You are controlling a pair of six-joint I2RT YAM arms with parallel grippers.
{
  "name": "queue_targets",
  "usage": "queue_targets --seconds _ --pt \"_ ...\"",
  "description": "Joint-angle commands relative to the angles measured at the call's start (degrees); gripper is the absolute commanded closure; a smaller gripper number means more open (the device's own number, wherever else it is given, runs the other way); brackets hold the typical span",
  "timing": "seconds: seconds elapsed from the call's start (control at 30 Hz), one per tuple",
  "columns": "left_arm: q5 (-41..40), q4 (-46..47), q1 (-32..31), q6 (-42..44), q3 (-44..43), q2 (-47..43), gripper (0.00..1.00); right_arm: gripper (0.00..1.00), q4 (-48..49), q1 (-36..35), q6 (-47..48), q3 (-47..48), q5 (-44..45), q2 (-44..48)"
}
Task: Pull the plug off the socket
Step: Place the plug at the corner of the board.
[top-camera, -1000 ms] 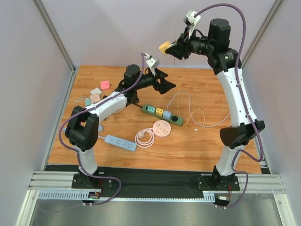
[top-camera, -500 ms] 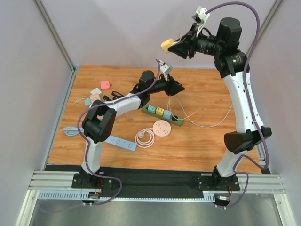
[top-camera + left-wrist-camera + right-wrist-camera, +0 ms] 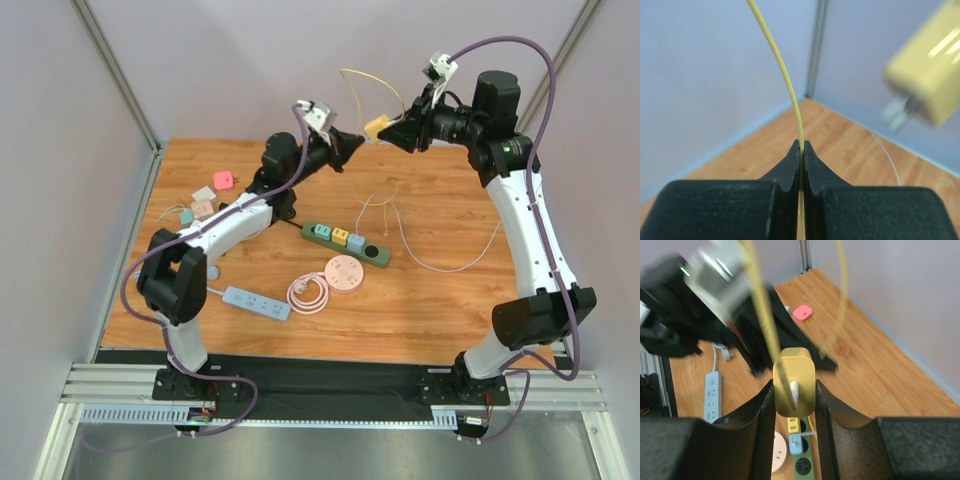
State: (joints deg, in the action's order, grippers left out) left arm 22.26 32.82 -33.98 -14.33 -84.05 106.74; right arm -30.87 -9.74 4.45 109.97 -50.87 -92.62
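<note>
From above, the right claw (image 3: 388,128) grips the yellow plug (image 3: 377,126) high over the far side of the tabletop (image 3: 450,300). The plug sticks out of the claw toward 9 o'clock, its long axis running roughly 3 to 9. The left claw (image 3: 353,143) sits just at its 8 o'clock. A yellow cable (image 3: 372,78) arcs above them. The green power strip (image 3: 345,243) lies well below on the tabletop.

The left wrist view shows the left claw (image 3: 801,146) closed tight on the cable (image 3: 781,70), which rises toward 11 o'clock. The plug (image 3: 932,70) hangs apart at 2 o'clock, blurred, prongs pointing to 7 o'clock.

In the right wrist view, the plug (image 3: 794,375) is clamped between the right claw's (image 3: 793,386) fingers, its long axis running 12 to 6 along them. The blurred cable (image 3: 760,305) climbs toward 11 o'clock.
</note>
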Motion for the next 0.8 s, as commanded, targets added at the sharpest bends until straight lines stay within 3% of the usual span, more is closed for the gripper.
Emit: queue_targets --seconds 0.0,0.13,0.2,0.33,0.47,0.77 --pt "-8.27 3.59 1.02 9.29 0.12 -9.34 1.0 1.0 2.57 1.12 3.54 -5.72 -0.1 4.99" --pt "-16.62 -11.86 0.93 23.88 -3.4 -13.74 1.0 1.0 2.66 1.21 5.39 -11.7 -0.46 7.62" --pt "-19.87 -13.91 1.02 31.27 -2.7 -15.76 1.0 1.0 3.1 1.21 5.83 -14.68 -0.37 8.76" --pt "-20.95 -13.57 1.37 35.24 0.11 -20.51 1.0 1.0 4.68 1.21 6.19 -18.55 0.16 9.82" --pt "-18.05 -13.48 2.77 30.34 -0.67 -24.64 1.0 1.0 5.21 1.3 6.63 -21.46 0.95 10.26" --pt "-11.55 -16.82 7.69 7.41 -9.81 -29.22 1.0 1.0 7.4 1.39 5.49 -26.91 -0.89 9.56"
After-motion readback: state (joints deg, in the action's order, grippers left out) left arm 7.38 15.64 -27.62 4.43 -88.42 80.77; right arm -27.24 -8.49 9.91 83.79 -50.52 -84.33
